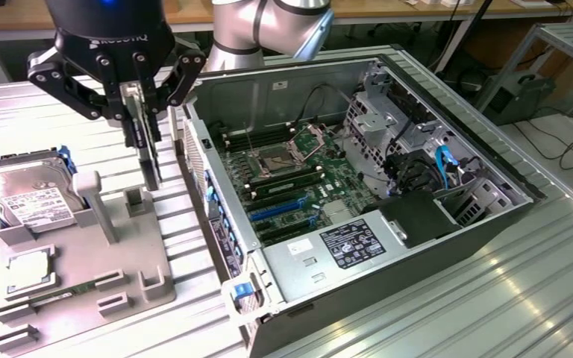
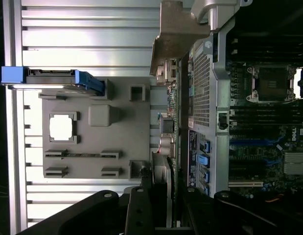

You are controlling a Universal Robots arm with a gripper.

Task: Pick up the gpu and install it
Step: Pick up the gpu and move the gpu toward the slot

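1. Gripper [image 1: 142,115] was clenched on the gpu [image 1: 151,160], which hung upright and edge-on over the gray tray [image 1: 77,261], just beside the open computer case [image 1: 416,280].
2. Judged: carrying wanted a firm pinch, no tilt, and the card's edge squared to the blue slots [image 1: 277,211].

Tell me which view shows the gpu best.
The wrist view: the gpu runs lengthwise, with its silver bracket plain to see. In the exterior view the gpu is a thin dark edge hanging in the jaws.
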